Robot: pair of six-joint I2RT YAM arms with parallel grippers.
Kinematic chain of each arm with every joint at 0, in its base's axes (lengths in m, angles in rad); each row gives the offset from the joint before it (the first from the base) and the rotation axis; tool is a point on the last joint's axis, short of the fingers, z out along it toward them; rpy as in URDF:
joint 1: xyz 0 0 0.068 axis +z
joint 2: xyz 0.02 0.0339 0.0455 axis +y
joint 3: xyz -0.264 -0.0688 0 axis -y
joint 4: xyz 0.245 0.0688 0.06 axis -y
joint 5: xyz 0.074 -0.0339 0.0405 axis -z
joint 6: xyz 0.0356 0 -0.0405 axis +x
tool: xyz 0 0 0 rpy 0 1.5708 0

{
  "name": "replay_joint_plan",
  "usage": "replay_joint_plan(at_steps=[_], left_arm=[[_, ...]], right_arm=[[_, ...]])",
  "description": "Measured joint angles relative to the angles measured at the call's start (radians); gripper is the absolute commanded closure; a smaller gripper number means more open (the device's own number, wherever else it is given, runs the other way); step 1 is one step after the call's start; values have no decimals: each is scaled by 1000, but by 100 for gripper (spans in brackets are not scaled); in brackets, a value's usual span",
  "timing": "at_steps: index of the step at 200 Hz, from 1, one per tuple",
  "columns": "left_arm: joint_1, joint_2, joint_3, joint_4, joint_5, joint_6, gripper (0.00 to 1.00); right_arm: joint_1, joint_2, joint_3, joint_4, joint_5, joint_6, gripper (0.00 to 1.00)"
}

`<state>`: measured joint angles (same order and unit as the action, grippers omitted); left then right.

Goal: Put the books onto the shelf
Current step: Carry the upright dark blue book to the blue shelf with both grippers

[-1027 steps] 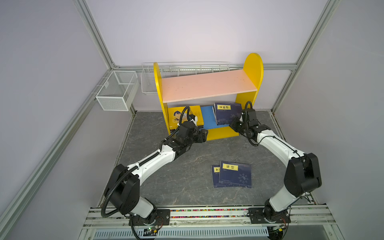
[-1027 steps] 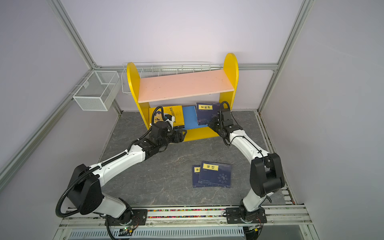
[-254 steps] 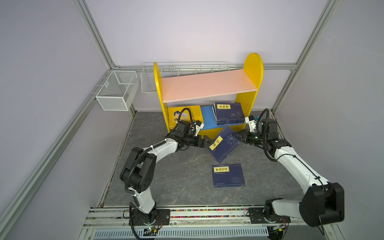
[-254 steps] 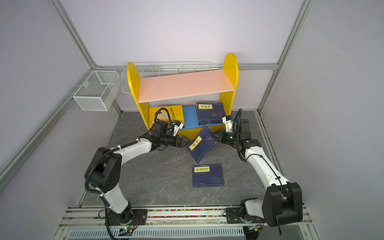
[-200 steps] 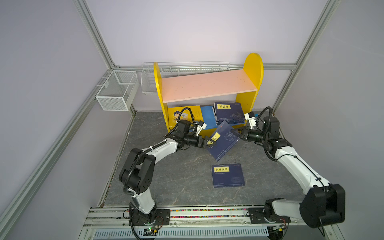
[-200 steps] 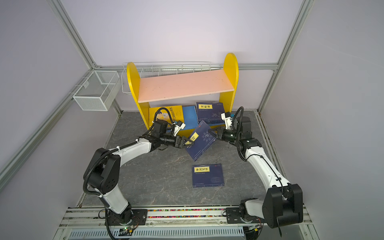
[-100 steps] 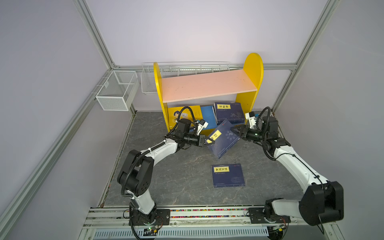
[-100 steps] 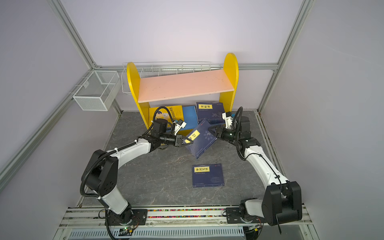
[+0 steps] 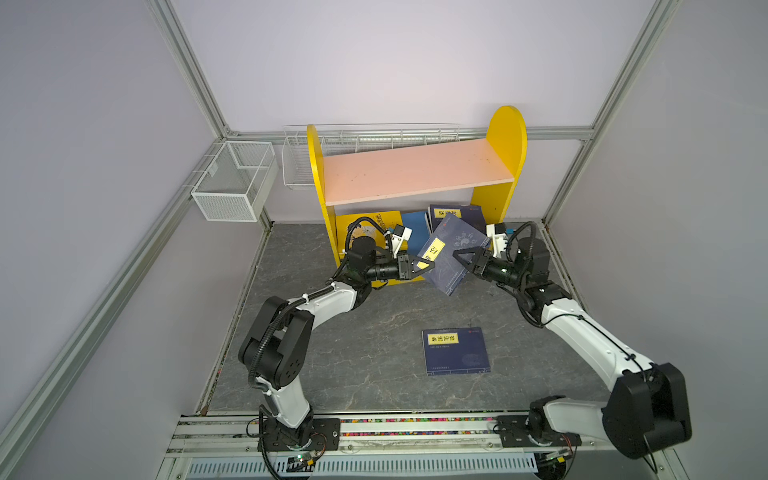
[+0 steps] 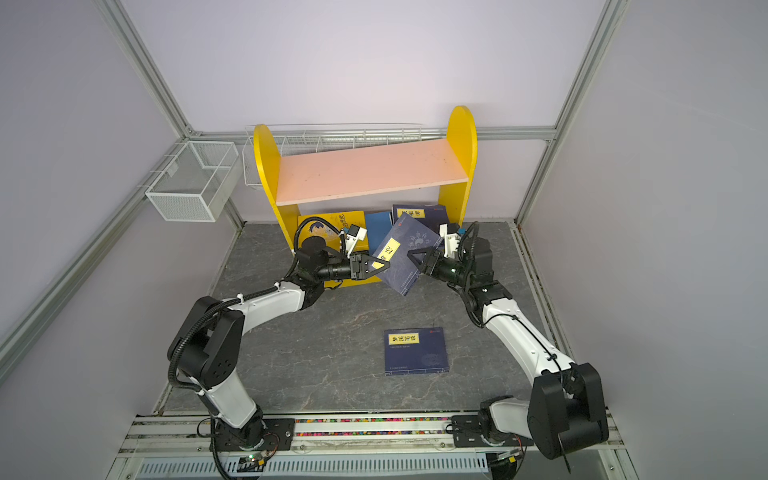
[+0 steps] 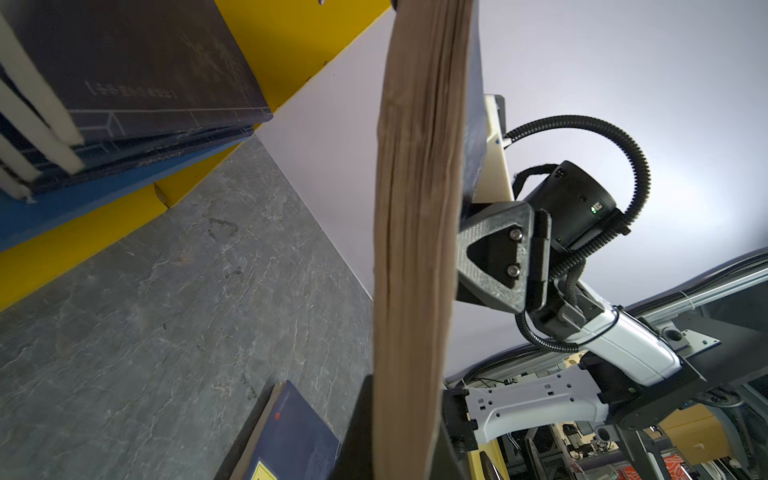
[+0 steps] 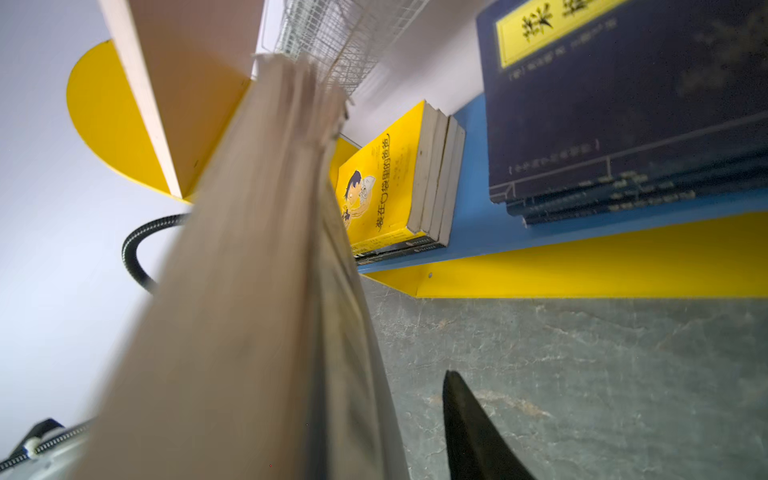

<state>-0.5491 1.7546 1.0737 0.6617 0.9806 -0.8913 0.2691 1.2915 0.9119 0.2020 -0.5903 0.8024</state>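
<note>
In both top views a navy book (image 9: 451,253) (image 10: 405,257) with a yellow label hangs tilted in front of the shelf (image 9: 415,170). My left gripper (image 9: 422,266) is shut on its label corner. My right gripper (image 9: 461,257) stands open at the opposite edge. In the right wrist view one of its fingers (image 12: 469,424) is clear of the pages (image 12: 257,291). Another navy book (image 9: 457,351) lies flat on the floor. On the blue lower board (image 12: 478,224) lie yellow books (image 12: 386,187) and a navy stack (image 12: 623,104).
A white wire basket (image 9: 232,183) hangs on the left wall. A long wire basket (image 9: 365,141) runs behind the shelf. The pink upper board is bare. Grey floor (image 9: 353,332) stretches between the arms, and the mounting rail (image 9: 374,432) runs along the front.
My left gripper has shut on the lifted book's corner. My right gripper has opened off its other edge. The book has risen a little toward the shelf.
</note>
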Motion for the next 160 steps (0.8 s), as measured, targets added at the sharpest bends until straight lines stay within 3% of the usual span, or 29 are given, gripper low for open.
replay_joint_plan(at_steps=[41,160], left_arm=[[0,-1,-19,44,-39,-13,100],[24,-14,-33,114,-121,-58,100]], right_arm=[[8,-19,0,13,-16,0,53],[21,-54,-10,-52,-1,-63,55]])
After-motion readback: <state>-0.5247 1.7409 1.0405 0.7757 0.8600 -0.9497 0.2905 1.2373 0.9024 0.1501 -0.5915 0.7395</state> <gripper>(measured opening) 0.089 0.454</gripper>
